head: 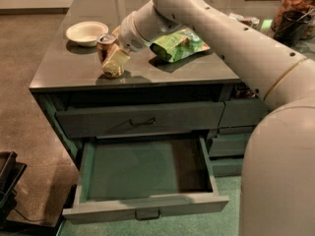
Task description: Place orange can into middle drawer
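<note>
The orange can (105,44) stands on the grey counter (69,73) near its front left, just right of the bowl. My gripper (112,58) reaches in from the right and is shut on the can, with one pale finger (116,63) covering the can's lower front. The can's silver top shows above it. The middle drawer (147,171) is pulled open below the counter. Its green floor and walls show, and nothing lies in it. Its flat front with a dark handle (147,213) faces me.
A white bowl (86,32) sits left of the can and a green snack bag (178,44) lies right of it. A closed drawer (140,119) is above the open one, with narrower drawers (241,113) to the right. My arm (236,48) spans the right side.
</note>
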Available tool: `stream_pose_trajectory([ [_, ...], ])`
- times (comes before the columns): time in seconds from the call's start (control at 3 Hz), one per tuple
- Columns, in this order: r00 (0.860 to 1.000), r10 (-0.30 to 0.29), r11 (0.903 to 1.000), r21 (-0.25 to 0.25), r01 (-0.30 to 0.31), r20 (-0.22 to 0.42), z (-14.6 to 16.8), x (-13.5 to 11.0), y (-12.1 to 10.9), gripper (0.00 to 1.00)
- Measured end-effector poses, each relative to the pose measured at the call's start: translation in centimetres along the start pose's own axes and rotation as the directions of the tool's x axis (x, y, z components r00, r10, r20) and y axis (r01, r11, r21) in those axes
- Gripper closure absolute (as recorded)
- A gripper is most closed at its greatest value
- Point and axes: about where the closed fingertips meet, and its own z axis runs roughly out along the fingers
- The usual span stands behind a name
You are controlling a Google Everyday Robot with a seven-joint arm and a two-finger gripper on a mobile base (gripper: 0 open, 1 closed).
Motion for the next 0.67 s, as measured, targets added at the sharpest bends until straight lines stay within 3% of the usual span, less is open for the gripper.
stream_pose_trajectory([
  [0.33,1.000,0.000,1.0000,0.000,0.000,0.000,-0.01,-0.01,0.00,1.00],
  [0.67,1.000,0.000,1.0000,0.000,0.000,0.000,-0.25,-0.29,-0.13,1.00],
])
